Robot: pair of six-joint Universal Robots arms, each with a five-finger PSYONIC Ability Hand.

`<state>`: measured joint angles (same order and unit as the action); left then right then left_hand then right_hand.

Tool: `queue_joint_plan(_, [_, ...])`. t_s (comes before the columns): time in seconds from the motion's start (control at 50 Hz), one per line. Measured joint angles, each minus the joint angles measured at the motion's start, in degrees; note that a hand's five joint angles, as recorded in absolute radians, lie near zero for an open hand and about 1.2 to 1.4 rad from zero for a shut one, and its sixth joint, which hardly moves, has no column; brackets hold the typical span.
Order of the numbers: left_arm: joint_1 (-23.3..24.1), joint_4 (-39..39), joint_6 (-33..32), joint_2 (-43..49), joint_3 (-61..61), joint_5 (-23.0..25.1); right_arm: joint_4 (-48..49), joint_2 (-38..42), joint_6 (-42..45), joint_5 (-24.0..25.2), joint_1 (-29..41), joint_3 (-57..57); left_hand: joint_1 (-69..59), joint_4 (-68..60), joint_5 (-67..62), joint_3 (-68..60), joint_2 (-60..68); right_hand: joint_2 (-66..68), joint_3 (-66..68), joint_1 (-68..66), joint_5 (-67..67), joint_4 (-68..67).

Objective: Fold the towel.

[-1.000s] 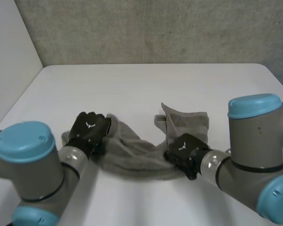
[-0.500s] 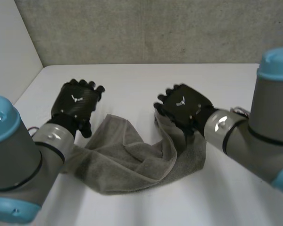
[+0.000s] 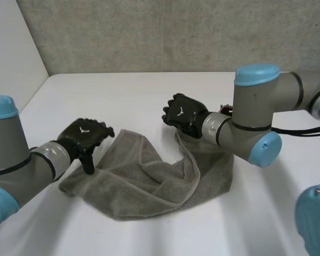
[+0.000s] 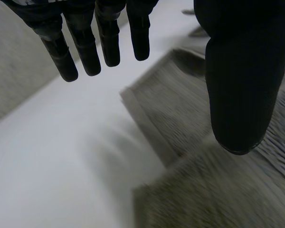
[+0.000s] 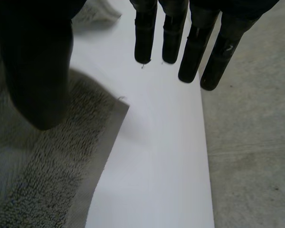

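A grey towel (image 3: 149, 178) lies rumpled on the white table (image 3: 138, 96), bent in a loose V with a fold through its middle. My left hand (image 3: 84, 136) hovers over the towel's left end, open, its fingers (image 4: 88, 45) straight and its thumb (image 4: 237, 80) apart, holding nothing. Beneath that hand, the towel (image 4: 218, 156) spreads under the thumb. My right hand (image 3: 182, 113) hangs just above the towel's far right corner, open too, with fingers (image 5: 180, 42) straight and nothing between them and the thumb. A towel corner (image 5: 52, 156) lies under that thumb.
A grey concrete wall (image 3: 176, 32) runs behind the table's far edge. The table's far edge meets the wall beyond my right fingertips. Bare tabletop stretches beyond the towel and along the front.
Both hands have let go of the towel and opened. They rose, then the left sank back beside the towel's left end and the right drew back over its far right corner. The towel stayed rumpled.
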<state>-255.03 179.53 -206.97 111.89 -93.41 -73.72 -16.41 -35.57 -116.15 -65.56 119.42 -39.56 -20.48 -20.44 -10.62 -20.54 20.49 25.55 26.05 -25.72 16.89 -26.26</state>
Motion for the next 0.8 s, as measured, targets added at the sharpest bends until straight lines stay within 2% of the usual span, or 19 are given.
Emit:
queue_joint_plan(0.12, [-0.1,-3.3,-0.4,3.7,1.8,0.8,0.0,3.9,2.9,1.1,-0.4,2.6,-3.3,-3.2,-3.2,-3.2,3.3,7.5,7.1,-7.5,6.6,-6.8])
queue_joint_plan(0.22, [0.0,-3.9,-2.1,5.0,1.8,0.7,0.1,5.3,4.2,1.7,-0.4,3.1,-9.0,-9.1,-8.8,-9.0,9.1,19.7,19.0,-19.3,18.1,-18.7])
queue_joint_plan(0.4, [0.1,-3.8,-4.9,5.7,1.1,0.6,0.1,6.7,4.8,1.3,-0.4,3.2,-21.2,-21.2,-20.9,-21.1,21.1,26.9,26.2,-26.9,25.3,-26.0])
queue_joint_plan(0.56, [0.1,-3.6,-5.1,5.9,1.4,0.5,0.2,7.2,4.7,1.0,-0.4,3.7,-32.9,-33.1,-32.7,-32.9,33.1,50.0,49.2,-50.4,49.4,-49.2])
queue_joint_plan(0.8, [0.1,-3.0,-5.1,5.7,3.0,-0.1,0.5,7.5,4.3,0.9,-1.0,5.6,-45.8,-46.5,-45.8,-46.6,46.7,50.9,50.6,-50.7,50.4,-50.4])
